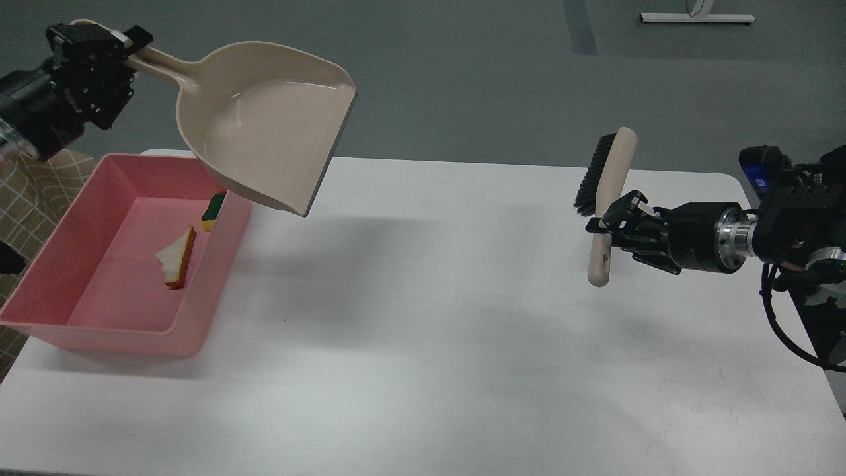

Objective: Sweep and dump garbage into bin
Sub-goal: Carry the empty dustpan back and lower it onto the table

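Observation:
The pink bin (198,317) stands at the table's left edge. Inside it lie the white bread slice (176,259) and the yellow sponge (213,210) with its green side up, against the right wall. My left gripper (117,47) is shut on the handle of the beige dustpan (264,122), held in the air above and to the right of the bin; the pan looks empty. My right gripper (609,221) is shut on the wooden handle of a black-bristled brush (607,198), held upright above the table's right side.
The white table (429,344) spans the view, with rounded corners and its far edge at the back. A checked cloth (33,192) shows left of the bin. Grey floor lies beyond the table.

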Controlling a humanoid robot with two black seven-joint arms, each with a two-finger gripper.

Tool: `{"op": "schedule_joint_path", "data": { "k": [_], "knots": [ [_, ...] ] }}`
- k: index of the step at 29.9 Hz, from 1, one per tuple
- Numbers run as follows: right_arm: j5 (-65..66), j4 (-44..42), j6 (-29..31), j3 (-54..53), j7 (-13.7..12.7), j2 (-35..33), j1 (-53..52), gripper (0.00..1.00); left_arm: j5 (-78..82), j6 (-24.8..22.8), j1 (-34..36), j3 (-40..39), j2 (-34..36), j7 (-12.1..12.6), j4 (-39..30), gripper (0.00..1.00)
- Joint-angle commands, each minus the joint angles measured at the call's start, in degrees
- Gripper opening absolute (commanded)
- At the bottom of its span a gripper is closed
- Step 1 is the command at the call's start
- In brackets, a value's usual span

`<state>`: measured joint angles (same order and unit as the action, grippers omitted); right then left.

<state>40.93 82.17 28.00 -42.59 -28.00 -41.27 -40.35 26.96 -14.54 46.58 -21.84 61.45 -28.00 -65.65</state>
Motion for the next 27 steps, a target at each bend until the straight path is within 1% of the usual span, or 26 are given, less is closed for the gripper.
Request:
{"op": "schedule_joint_path", "data": {
  "k": [1,5,9,13,20,25,27],
  "knots": [
    [0.0,-0.1,0.0,0.1,0.0,0.0,0.1,0.00,0.1,3.3,-1.6,0.1,-5.3,0.0,0.0,0.00],
    [0.0,-0.1,0.0,0.2,0.0,-0.1,0.2,0.00,0.2,5.0,-2.2,0.2,-9.2,0.0,0.0,0.00],
    [0.0,-0.1,0.0,0.3,0.0,-0.5,0.2,0.00,0.5,7.9,-2.5,0.3,-13.7,0.0,0.0,0.00],
    [0.0,0.0,0.0,0.6,0.0,-0.5,0.3,0.00,0.9,8.8,-2.5,0.4,-16.3,0.0,0.0,0.00],
    [0.3,0.2,0.0,0.8,0.0,-0.8,2.2,0.00,1.6,12.7,-2.5,4.3,-20.9,0.0,0.1,0.00],
    [0.8,0.1,0.0,0.8,0.0,-1.0,2.8,0.00,3.0,16.8,-2.6,6.5,-23.9,0.0,0.1,0.00],
    [1.2,0.0,0.0,1.4,0.0,-2.2,3.3,0.00,2.9,17.8,-2.6,7.0,-25.7,0.0,0.1,0.00]
  ]
}}
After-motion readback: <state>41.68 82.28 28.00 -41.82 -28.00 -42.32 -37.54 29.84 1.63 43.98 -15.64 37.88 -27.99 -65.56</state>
